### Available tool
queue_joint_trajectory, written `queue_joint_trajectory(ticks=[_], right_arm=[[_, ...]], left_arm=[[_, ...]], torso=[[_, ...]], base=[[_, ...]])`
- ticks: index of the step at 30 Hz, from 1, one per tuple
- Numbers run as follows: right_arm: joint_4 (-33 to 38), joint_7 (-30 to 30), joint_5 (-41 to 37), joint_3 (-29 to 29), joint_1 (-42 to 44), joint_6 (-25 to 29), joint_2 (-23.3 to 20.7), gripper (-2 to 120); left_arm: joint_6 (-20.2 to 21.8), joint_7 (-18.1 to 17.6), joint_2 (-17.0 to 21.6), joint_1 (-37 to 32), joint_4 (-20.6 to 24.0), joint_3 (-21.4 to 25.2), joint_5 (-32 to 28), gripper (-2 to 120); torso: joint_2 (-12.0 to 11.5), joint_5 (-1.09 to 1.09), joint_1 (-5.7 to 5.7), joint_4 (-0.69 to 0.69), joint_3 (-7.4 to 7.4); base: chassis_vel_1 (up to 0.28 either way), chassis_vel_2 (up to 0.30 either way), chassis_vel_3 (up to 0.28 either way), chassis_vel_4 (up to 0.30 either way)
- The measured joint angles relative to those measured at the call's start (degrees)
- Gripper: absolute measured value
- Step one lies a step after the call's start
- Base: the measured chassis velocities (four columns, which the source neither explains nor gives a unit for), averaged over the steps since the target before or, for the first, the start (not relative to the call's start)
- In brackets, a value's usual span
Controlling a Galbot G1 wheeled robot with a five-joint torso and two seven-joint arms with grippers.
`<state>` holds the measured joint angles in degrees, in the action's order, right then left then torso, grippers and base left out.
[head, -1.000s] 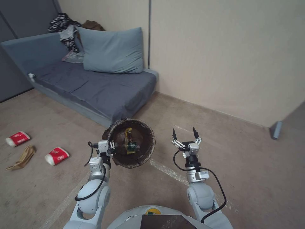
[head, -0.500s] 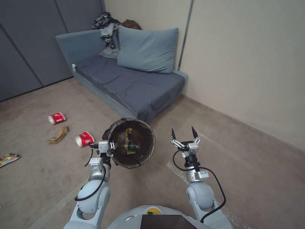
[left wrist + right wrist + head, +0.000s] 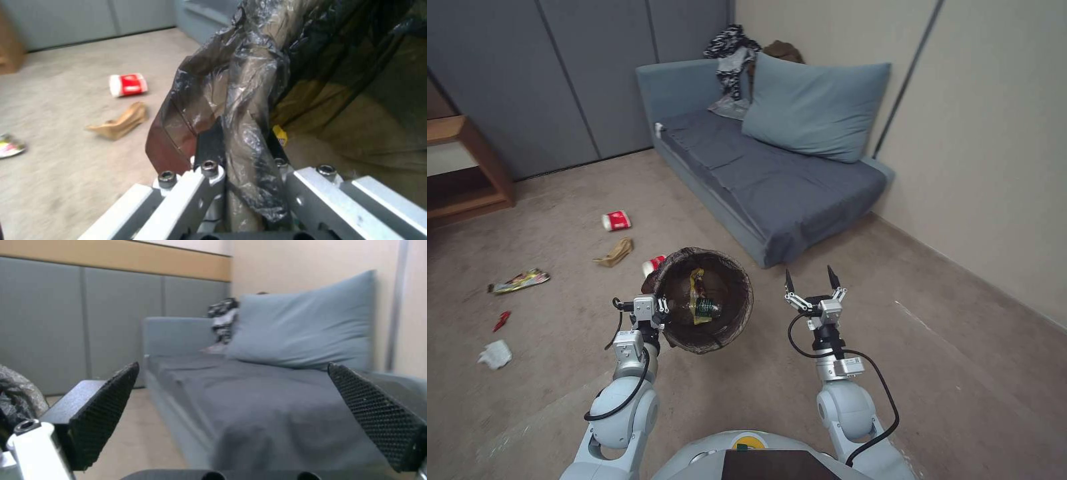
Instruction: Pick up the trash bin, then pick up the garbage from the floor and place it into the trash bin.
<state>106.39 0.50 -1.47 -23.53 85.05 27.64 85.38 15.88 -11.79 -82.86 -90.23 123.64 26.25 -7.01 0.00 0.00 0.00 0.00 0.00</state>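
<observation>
While aloft, green-labelled bottle [image 3: 706, 307], wording unreadable.

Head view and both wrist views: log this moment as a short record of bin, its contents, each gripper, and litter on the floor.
bin: trash bin held up off the floor, lined with a dark bag
bin contents: bottle with green label, yellow wrapper
left gripper: jaws shut on the bin's rim and liner
right gripper: jaws open, empty, raised beside the bin
floor litter: red-and-white cup, tan paper bag, snack wrapper, white tissue
second cup: partly hidden behind the bin
</observation>
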Motion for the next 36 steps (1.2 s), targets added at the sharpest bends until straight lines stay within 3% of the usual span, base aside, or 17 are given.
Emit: queue_joint_trajectory(ticks=[22,36], right_arm=[[0.49,0.42,-0.49,0.33,0.20,-0.09,-0.08,100],[0.40,0.48,-0.47,0.30,0.12,0.10,0.27,100]], left_arm=[[-0.05,0.22,0.24,-0.16,0.34,-0.09,0.43,3],[-2.37,3.34,0.03,-0.21,-1.05,0.34,2.77,3]], torso=[[0.00,0.00,0.00,0.00,0.00],[0.00,0.00,0.00,-0.01,0.00]], base=[[0.122,0.122,0.122,0.128],[0.086,0.088,0.082,0.085]])
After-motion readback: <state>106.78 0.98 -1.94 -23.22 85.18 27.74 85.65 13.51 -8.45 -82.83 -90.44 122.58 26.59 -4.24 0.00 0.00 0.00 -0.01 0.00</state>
